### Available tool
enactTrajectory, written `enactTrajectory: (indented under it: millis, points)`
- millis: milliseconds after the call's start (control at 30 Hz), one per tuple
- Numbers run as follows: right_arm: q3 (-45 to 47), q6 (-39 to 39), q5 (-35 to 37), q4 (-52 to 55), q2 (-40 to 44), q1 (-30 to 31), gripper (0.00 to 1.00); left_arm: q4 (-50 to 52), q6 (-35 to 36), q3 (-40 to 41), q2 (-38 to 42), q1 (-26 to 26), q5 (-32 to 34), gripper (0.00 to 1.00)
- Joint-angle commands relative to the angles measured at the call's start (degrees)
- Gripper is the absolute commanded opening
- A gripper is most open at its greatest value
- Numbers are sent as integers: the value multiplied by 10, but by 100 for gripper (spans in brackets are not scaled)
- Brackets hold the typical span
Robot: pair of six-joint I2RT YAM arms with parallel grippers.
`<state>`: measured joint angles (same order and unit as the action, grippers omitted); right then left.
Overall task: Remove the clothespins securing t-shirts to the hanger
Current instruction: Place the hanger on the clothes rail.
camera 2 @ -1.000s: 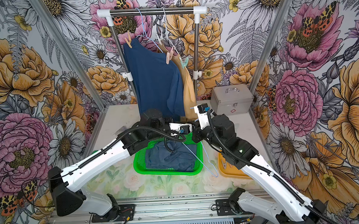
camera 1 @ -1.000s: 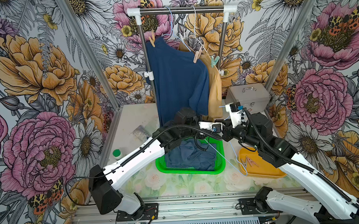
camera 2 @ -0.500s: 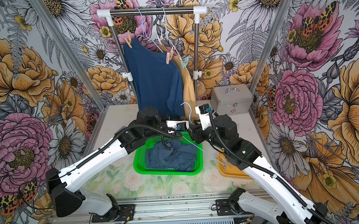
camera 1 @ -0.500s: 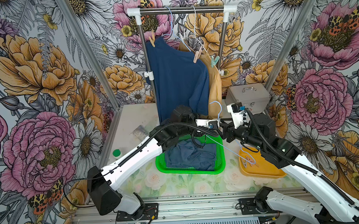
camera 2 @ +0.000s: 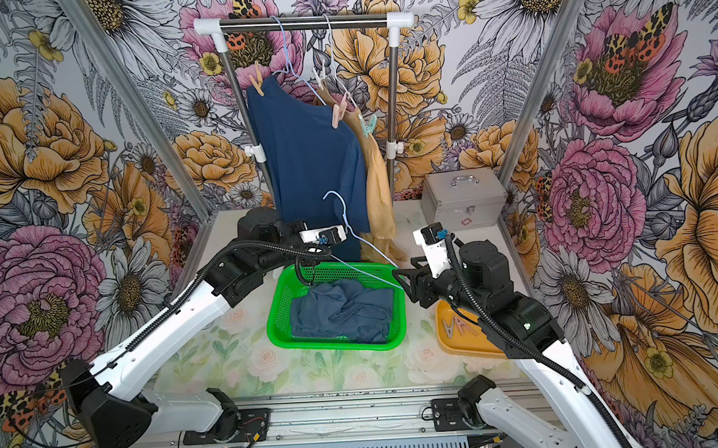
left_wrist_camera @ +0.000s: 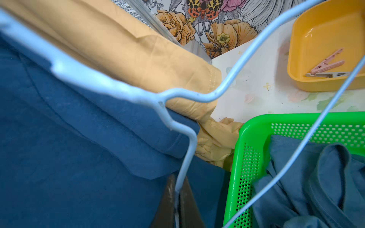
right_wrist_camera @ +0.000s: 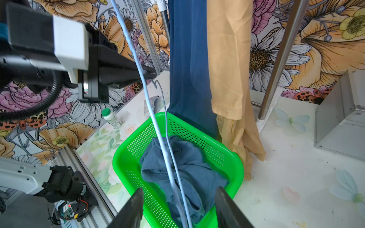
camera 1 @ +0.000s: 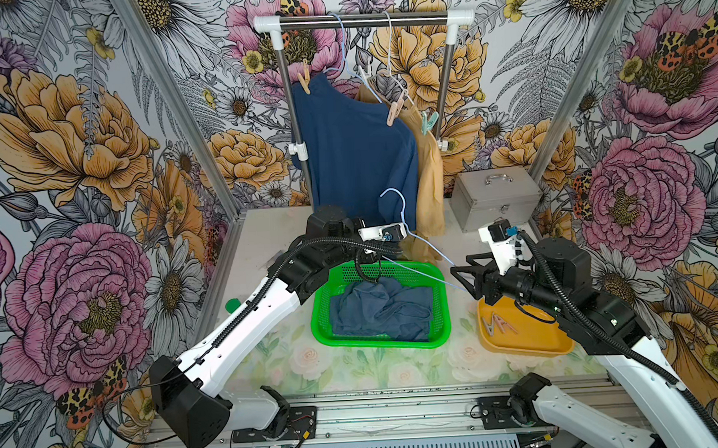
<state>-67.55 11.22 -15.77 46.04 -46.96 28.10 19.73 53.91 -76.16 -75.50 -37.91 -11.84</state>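
My left gripper (left_wrist_camera: 177,197) is shut on one shoulder of a bare light-blue wire hanger (camera 1: 394,196), held over the back of the green basket (camera 1: 379,342). My right gripper (right_wrist_camera: 178,192) is open, and the hanger's wires (right_wrist_camera: 167,161) pass between its fingers without touching them. A navy t-shirt (camera 1: 354,150) and a tan t-shirt (camera 1: 428,188) hang on the rack. Another navy t-shirt (camera 1: 381,307) lies crumpled in the basket. Peach (camera 1: 304,75), pink (camera 1: 394,111) and mint (camera 1: 427,120) clothespins grip the hanging shirts. Loose clothespins (camera 1: 497,325) lie in the yellow tray (camera 1: 520,342).
A metal case (camera 1: 493,198) stands at the back right beside the rack's right post (camera 1: 443,100). A green-capped bottle (camera 1: 231,305) lies by the left wall. Floral walls close in three sides. The tan shirt's hem (right_wrist_camera: 243,138) pools on the table behind the basket.
The right gripper has opened and drawn back to the right, off the hanger. The left gripper has raised the hanger, so its hook now stands up in front of the navy shirt.
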Motion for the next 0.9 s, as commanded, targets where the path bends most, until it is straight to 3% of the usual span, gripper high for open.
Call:
enactTrajectory:
  millis: [0, 333, 500, 567, 700, 800, 867]
  points:
    - [9, -16, -31, 31, -5, -6, 54, -15, -11, 12, 13, 5, -24, 0]
    - [-16, -28, -38, 30, -52, -6, 27, -15, -16, 21, 18, 5, -30, 0]
    - [-21, -30, -49, 31, -61, -7, 0, -15, -22, 21, 17, 6, -30, 0]
    - [-21, -29, -46, 31, -60, -7, 0, -15, -23, 22, 17, 5, -30, 0]
    - [-20, -36, -39, 31, -53, -6, 0, -15, -26, 25, 18, 6, -28, 22]
    - [-24, -51, -34, 30, -46, -6, 0, -15, -37, 22, 20, 8, -30, 49]
    - [-27, -68, -29, 30, -37, -7, 0, -16, -53, 21, 27, 14, -38, 60]
